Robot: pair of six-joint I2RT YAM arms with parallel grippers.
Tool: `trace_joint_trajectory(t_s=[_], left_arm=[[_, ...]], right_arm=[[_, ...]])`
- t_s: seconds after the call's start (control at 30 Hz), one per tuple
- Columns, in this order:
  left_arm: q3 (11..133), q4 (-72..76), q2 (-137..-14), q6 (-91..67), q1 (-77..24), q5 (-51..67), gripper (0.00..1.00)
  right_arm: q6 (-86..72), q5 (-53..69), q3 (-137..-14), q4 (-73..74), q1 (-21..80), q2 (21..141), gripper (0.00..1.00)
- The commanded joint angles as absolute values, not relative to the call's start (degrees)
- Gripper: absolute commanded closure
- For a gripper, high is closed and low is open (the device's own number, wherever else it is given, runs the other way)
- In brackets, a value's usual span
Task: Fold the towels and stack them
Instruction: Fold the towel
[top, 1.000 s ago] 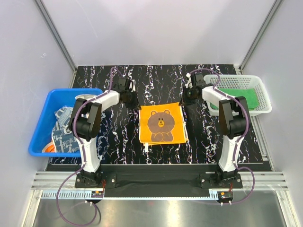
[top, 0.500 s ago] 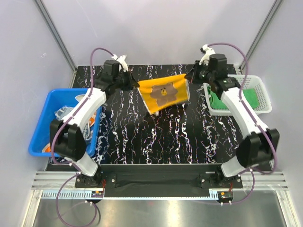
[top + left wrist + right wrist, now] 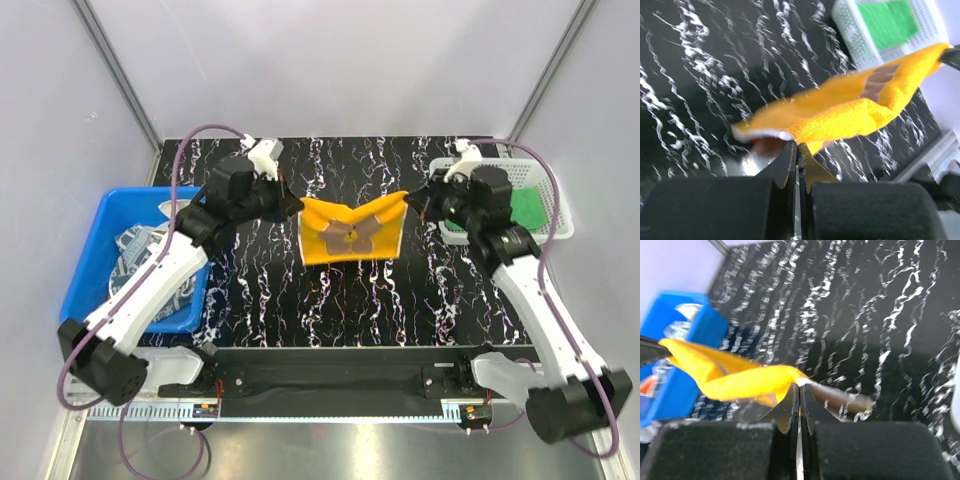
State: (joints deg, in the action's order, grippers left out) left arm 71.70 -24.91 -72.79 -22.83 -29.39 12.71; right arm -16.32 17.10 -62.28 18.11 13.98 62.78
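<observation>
Left of the left pincer (image 3: 296, 206) stands the blue plastic bin (image 3: 85, 262), with patterned cloths (image 3: 135, 250) lying in it; it plays no part in this step.

Left pincer: fingers together, clamped on the left top corner of the orange-yellow square towel with the brown bear print (image 3: 352, 232); its wrist view confirms the pinch on the hem.

The towel hangs between the two pincers, just above the black marbled table (image 3: 350, 300); its top edge sags in the middle and its lower part hangs clear of the surface.

Right pincer (image 3: 416, 201): fingers together, clamped on the right top corner.

Right of the right pincer sits the white mesh basket (image 3: 556, 196); a folded green towel (image 3: 525, 205) lies inside.

Handling, as judged: light, soft terry cloth; it droops and creases freely, is not fragile, and grips well; corners and hems are the sound holds, taken evenly.

Compared with half a second ago: the towel was held taut and farther from the arm bases; it now sits nearer and slacker; one second ago it lay flat, the bear fully showing.
</observation>
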Motion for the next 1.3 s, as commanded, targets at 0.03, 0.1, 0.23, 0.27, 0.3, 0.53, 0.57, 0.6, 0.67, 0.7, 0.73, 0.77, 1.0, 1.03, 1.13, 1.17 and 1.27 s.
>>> trace_joint_trajectory(t_s=[0.03,0.1,0.23,0.27,0.3,0.53,0.57,0.6,0.67,0.7,0.73,0.77,1.0,1.03,1.13,1.17,1.27], left_arm=[[70.8,-31.6,-66.2,-27.0,-31.9,6.4,1.0],[69.1,-33.0,-66.8,-27.9,-31.9,4.3,1.0],[64.4,-30.3,-70.9,-28.8,-31.4,1.6,1.0],[63.8,-29.5,-72.2,-28.9,-31.3,1.8,1.0],[63.4,-28.9,-75.3,-28.7,-31.1,1.7,1.0],[65.5,-19.6,-95.6,-26.7,-23.0,6.4,1.0],[68.6,-19.6,-98.1,-26.3,-22.0,8.9,1.0],[70.7,-19.6,-100.5,-25.4,-21.3,9.9,1.0],[76.3,-20.0,-106.6,-24.4,-19.8,11.5,1.0],[78.0,-20.0,-108.3,-24.0,-19.4,12.0,1.0],[79.5,-20.2,-109.7,-23.9,-18.8,12.8,1.0],[81.3,-20.2,-112.0,-23.7,-18.6,14.7,0.99],[93.0,-27.8,-116.3,-20.3,-17.8,11.1,0.56],[93.1,-28.7,-115.6,-20.0,-17.8,9.2,0.54],[88.3,-30.8,-110.6,-21.6,-17.8,3.4,0.48],[86.1,-30.6,-108.7,-22.5,-17.8,1.6,0.48],[76.1,-28.3,-101.7,-25.5,-19.3,1.0,0.48]], right_arm=[[-25.3,16.3,-58.7,18.8,14.8,53.0,1.0],[-27.0,17.5,-55.3,16.1,14.8,52.6,1.0],[-28.2,17.1,-49.2,9.8,14.9,57.4,1.0],[-28.0,17.2,-47.2,6.4,14.9,60.8,1.0],[-28.0,17.2,-46.4,4.4,14.9,62.8,1.0],[-24.4,17.8,-52.0,-6.5,14.9,86.7,1.0],[-24.1,17.7,-55.4,-7.2,14.9,91.5,1.0],[-23.3,17.8,-57.2,-7.4,14.9,93.8,1.0],[-23.1,17.3,-62.8,-6.8,14.8,99.6,1.0],[-22.8,17.6,-64.8,-6.2,14.9,101.5,0.99],[-22.6,17.7,-66.7,-5.5,14.9,103.3,0.97],[-22.5,17.1,-69.8,-4.7,14.9,106.1,0.96],[-22.3,12.4,-77.7,3.1,14.9,111.7,0.52],[-22.2,11.7,-77.8,5.5,14.9,111.2,0.48],[-21.8,8.7,-76.6,12.1,14.9,108.3,0.46],[-21.9,8.1,-76.4,14.5,14.9,107.1,0.46],[-21.7,8.0,-72.5,19.2,14.9,104.1,0.48]])
